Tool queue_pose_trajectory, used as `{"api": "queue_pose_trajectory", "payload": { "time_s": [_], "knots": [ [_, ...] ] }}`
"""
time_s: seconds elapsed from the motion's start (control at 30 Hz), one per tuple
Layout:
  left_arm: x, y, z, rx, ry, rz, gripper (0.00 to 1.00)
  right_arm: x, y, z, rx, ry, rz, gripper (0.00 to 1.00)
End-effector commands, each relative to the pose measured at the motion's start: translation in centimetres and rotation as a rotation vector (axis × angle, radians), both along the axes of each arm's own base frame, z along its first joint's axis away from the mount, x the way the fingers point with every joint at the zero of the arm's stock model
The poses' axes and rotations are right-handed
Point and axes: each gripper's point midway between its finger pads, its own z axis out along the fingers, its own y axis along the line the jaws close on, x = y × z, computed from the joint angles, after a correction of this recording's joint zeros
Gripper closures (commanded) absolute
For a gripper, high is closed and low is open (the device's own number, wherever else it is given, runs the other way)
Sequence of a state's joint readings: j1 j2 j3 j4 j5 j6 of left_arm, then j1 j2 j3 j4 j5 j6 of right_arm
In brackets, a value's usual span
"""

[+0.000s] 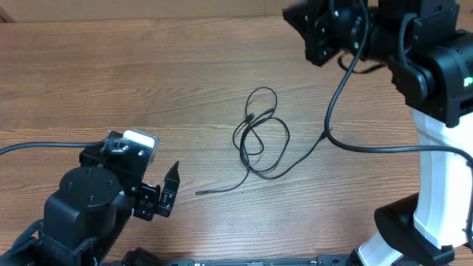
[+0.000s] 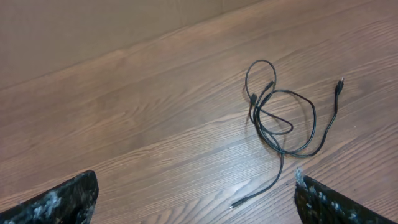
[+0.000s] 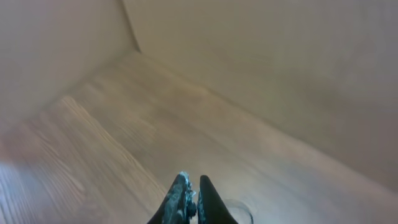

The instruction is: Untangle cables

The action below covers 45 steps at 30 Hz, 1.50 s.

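Left gripper point(image 1: 164, 193) low, jaws spread wide, right gripper point(image 3: 194, 198) raised high, jaws pressed together

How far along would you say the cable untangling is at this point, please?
Nothing looks done: the cables lie looped together, untouched. Nothing is in hand: the left gripper is open short of them, the right gripper shut, empty, away from them. All the untangling is left.

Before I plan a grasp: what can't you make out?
cables: cord count, over/under at crossings; too thin, overhead and left wrist.
right gripper: right wrist view blurred, no cables identifiable.
left gripper: fingers cut by bottom edge, left wrist.
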<state>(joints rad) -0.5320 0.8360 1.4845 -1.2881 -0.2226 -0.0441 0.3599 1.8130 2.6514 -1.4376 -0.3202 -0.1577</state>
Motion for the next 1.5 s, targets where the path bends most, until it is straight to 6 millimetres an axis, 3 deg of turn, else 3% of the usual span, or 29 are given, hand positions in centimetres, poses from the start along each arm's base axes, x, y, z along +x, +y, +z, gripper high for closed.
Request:
{"api": "queue_pose_trajectory", "payload": {
  "time_s": [0.0, 0.03, 0.07, 0.33, 0.53, 0.63, 0.83, 1.13, 1.33, 1.4, 1.43, 1.47],
  "knots": [
    [0.2, 0.4, 0.4, 0.018, -0.016, 0.011, 0.00, 1.1, -1.4, -4.6, -0.108, 0.133, -0.081, 0.44],
    [0.2, 0.4, 0.4, 0.018, -0.016, 0.011, 0.00, 0.8, -1.5, -7.0, -0.167, 0.203, -0.057, 0.05],
    [0.2, 0.4, 0.4, 0.018, -0.016, 0.011, 0.00, 0.7, -1.5, -8.8, -0.205, 0.254, -0.039, 0.00],
    [0.2, 0.4, 0.4, 0.018, -0.016, 0.011, 0.00, 0.6, -0.5, -22.6, -0.305, 0.587, 0.037, 0.00],
    [0.2, 0.4, 0.4, 0.018, -0.016, 0.011, 0.00, -0.3, 1.1, -29.8, -0.246, 0.703, 0.105, 0.00],
    [0.2, 0.4, 0.4, 0.018, -0.016, 0.011, 0.00, -1.6, 2.3, -32.1, -0.175, 0.758, 0.171, 0.00],
    [0.2, 0.4, 0.3, 0.018, -0.016, 0.011, 0.00, -4.0, 3.8, -34.8, -0.160, 0.815, 0.235, 0.00],
    [0.2, 0.4, 0.4, 0.018, -0.016, 0.011, 0.00, -6.3, 8.7, -39.1, -0.178, 0.694, 0.375, 0.00],
    [0.2, 0.4, 0.4, 0.018, -0.016, 0.011, 0.00, -8.3, 9.5, -41.8, -0.191, 0.685, 0.417, 0.01],
    [0.2, 0.4, 0.3, 0.018, -0.016, 0.011, 0.00, -8.9, 9.5, -42.1, -0.195, 0.699, 0.426, 0.51],
    [0.2, 0.4, 0.3, 0.019, -0.014, 0.011, 0.00, -9.1, 9.7, -42.0, -0.185, 0.706, 0.433, 0.85],
    [0.2, 0.3, 0.3, 0.020, -0.013, 0.011, 0.00, -9.1, 9.8, -41.8, -0.175, 0.713, 0.432, 0.96]
  ]
}}
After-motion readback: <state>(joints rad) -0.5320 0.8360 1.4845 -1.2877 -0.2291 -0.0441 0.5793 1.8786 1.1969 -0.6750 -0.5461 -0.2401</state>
